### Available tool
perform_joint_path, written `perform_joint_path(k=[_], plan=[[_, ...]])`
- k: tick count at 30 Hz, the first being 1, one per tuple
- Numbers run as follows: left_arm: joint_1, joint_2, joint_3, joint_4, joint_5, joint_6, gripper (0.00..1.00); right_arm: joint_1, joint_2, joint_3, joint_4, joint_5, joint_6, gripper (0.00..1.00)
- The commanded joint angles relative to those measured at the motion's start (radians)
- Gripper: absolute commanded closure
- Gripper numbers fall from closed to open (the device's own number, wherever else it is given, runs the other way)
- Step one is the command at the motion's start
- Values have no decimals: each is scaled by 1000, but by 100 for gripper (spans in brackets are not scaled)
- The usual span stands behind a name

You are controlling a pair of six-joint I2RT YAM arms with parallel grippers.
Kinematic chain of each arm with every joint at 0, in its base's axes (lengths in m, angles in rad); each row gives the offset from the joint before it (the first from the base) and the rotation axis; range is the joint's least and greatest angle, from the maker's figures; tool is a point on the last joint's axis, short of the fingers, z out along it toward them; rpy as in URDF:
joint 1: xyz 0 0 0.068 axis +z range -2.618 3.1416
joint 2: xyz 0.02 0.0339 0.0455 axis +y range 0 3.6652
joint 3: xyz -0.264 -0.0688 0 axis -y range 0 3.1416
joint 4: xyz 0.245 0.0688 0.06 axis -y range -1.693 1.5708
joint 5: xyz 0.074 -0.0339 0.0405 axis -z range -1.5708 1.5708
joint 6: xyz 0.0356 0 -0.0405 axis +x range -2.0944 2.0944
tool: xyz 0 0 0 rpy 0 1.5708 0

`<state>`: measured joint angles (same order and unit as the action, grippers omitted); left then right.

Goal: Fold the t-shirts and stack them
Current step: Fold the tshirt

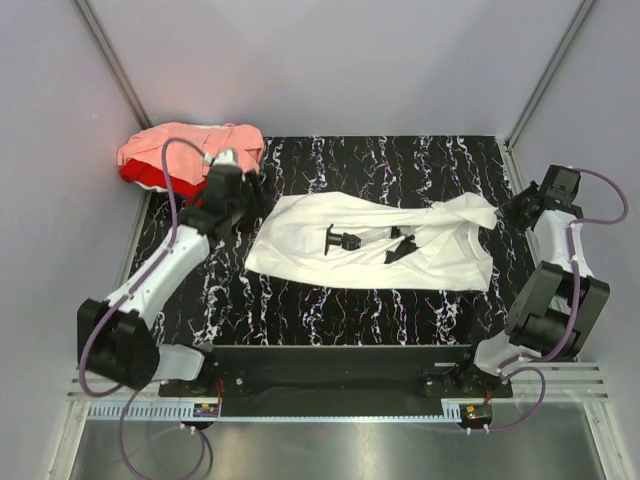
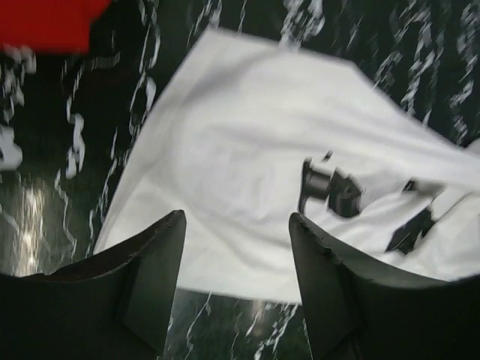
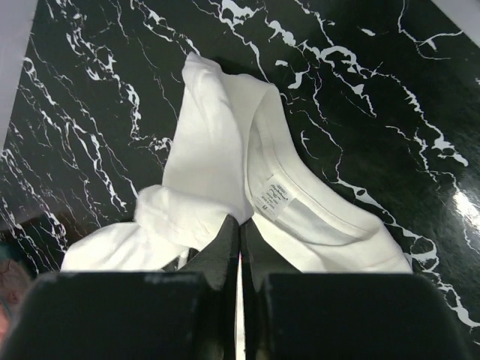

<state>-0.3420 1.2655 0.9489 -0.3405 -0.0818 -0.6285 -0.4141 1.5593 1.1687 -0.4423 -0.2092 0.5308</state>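
Observation:
The white t-shirt (image 1: 300,240) lies spread and creased across the middle of the black marbled table, its black print (image 1: 345,240) facing up. My right gripper (image 1: 508,212) is shut on the shirt's right end beside the collar; the right wrist view shows the fingertips (image 3: 227,232) pinching cloth (image 3: 217,135) next to the neck label (image 3: 274,195). My left gripper (image 1: 252,192) is open and empty, hovering over the shirt's left edge (image 2: 225,150). The salmon-pink shirt (image 1: 185,148) lies on the red shirt (image 1: 148,176) at the back left; the red one also shows in the left wrist view (image 2: 45,19).
The table (image 1: 340,310) has grey walls close on the left, back and right. The pink and red pile sits in the back left corner, just behind my left arm. Both arm bases stand at the near edge.

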Motion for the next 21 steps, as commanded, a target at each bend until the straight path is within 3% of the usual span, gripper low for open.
perform_joint_path(k=[1,7,14,21], plan=[[0,183,288,-106,-76,113,39,-9,-93,-36,-12,65,-31,100],[1,600,674,-230,-87,194,47,-23,-76,-76,17,-39,-19,100],[1,946,1071,-337,-32,220,45,-22,-61,-81,33,-81,-8,100],[1,1077,1117,-335,-4,263,30,-22,-44,-92,54,-119,6,100]])
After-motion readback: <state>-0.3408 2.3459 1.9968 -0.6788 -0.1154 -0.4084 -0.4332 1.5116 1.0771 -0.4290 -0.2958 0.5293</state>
